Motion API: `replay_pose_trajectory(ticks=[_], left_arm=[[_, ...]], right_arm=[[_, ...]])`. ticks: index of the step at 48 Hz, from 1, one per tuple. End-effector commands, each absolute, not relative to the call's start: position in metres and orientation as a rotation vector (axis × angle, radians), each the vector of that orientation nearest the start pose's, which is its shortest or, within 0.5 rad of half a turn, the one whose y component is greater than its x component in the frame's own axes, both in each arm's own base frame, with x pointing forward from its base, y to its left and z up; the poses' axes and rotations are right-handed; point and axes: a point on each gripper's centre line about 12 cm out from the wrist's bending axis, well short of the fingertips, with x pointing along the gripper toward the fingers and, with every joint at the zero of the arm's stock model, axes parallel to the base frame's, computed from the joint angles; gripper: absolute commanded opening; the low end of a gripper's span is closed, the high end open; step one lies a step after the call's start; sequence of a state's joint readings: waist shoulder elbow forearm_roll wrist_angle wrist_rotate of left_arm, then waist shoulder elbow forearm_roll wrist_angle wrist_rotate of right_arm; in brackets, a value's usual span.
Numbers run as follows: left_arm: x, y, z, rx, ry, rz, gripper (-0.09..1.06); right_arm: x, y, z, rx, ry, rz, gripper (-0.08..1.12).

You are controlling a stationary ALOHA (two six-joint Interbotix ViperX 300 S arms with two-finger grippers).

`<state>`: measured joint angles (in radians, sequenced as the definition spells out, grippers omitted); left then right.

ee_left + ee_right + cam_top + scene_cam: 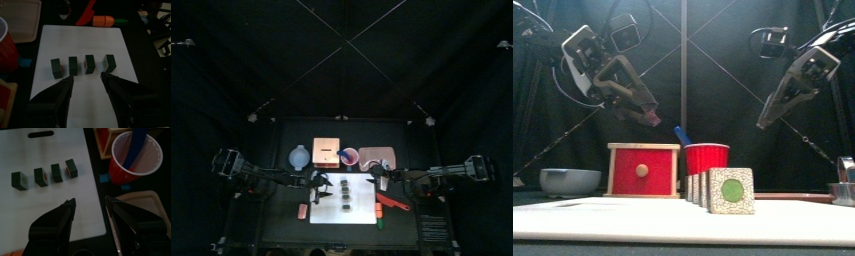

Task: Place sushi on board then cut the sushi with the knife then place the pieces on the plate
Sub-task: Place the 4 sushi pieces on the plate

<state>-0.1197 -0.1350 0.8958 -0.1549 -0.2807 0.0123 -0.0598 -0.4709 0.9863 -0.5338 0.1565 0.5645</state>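
Four dark green sushi pieces point(345, 191) stand apart in a row on the white cutting board point(358, 209), seen side on in the front view as sushi pieces point(727, 190). My left gripper point(87, 78) hangs open above the board's left end with nothing between its jaws. My right gripper point(89, 203) hovers open over the board's right end, also with nothing in it. Both grippers are well above the table, the left gripper point(647, 115) and the right gripper point(767, 118). A blue knife point(138, 145) stands in the red cup point(349, 157). A red knife point(393, 203) lies right of the board. The pink tray point(374, 158) lies behind the board.
A wooden box with a red drawer front point(643, 168) stands behind the board beside the cup, and a blue-grey bowl point(569, 180) at the back left. An orange toy food point(103, 21) lies by the red knife. A small red toy point(303, 211) lies left of the board.
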Motion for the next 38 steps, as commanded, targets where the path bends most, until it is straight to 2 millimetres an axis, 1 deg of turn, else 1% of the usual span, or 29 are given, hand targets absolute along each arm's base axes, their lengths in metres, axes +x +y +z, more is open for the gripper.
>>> replay_pose_trajectory(ticks=[1, 10, 18, 22, 28, 38], left_arm=[[0.341, -0.031, 0.176, -0.107, 0.463, -0.025, 0.84], [0.337, -0.027, 0.172, -0.109, 0.476, -0.013, 0.84], [0.333, -0.026, 0.167, -0.108, 0.49, -0.01, 0.84], [0.329, -0.025, 0.163, -0.11, 0.503, -0.008, 0.84], [0.326, -0.025, 0.161, -0.113, 0.514, -0.006, 0.84], [0.323, -0.025, 0.157, -0.109, 0.526, -0.005, 0.84]], right_arm=[[0.292, -0.028, 0.208, 0.041, 0.577, -0.115, 0.87], [0.33, -0.029, 0.192, 0.034, 0.592, -0.076, 0.94], [0.366, -0.031, 0.175, -0.008, 0.645, -0.059, 0.94], [0.379, -0.033, 0.169, -0.015, 0.664, -0.065, 0.94], [0.393, -0.034, 0.162, -0.014, 0.679, -0.066, 0.93], [0.399, -0.034, 0.155, -0.009, 0.714, -0.082, 0.93]])
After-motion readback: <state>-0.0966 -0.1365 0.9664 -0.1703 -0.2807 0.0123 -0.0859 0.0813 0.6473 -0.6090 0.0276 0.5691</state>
